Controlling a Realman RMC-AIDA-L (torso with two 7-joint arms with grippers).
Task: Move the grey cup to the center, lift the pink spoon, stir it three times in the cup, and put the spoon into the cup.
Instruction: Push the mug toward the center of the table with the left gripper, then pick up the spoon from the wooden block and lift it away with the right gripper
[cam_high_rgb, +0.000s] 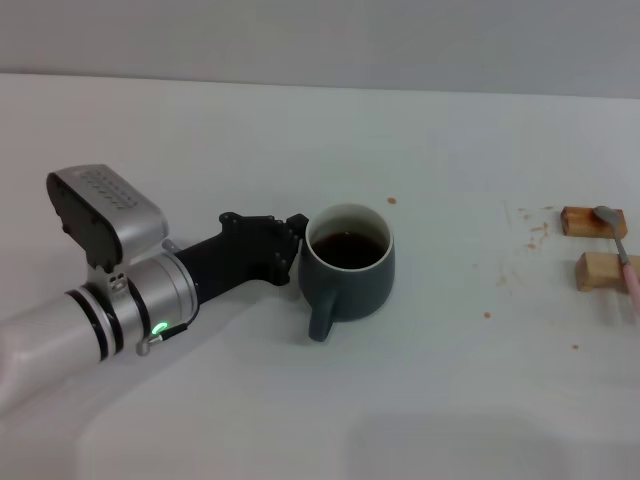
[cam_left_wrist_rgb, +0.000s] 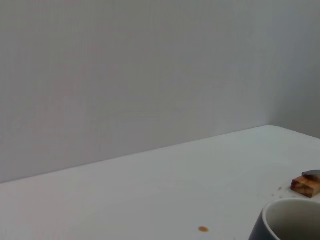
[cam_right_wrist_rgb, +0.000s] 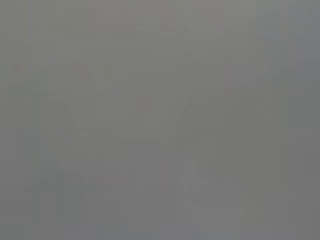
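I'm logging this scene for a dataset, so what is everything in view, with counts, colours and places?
grey cup: one, dark slate grey, brown liquid inside, mid-table, handle toward the robot.
pink spoon: one, pink handle, grey bowl, lying across the blocks at the table's right edge.
wooden blocks: two, light brown, far right, one behind the other.
stains: several small reddish specks, right of the cup.
table: one, white.
left gripper: one, black, at the cup's left side.
right gripper: not in view.
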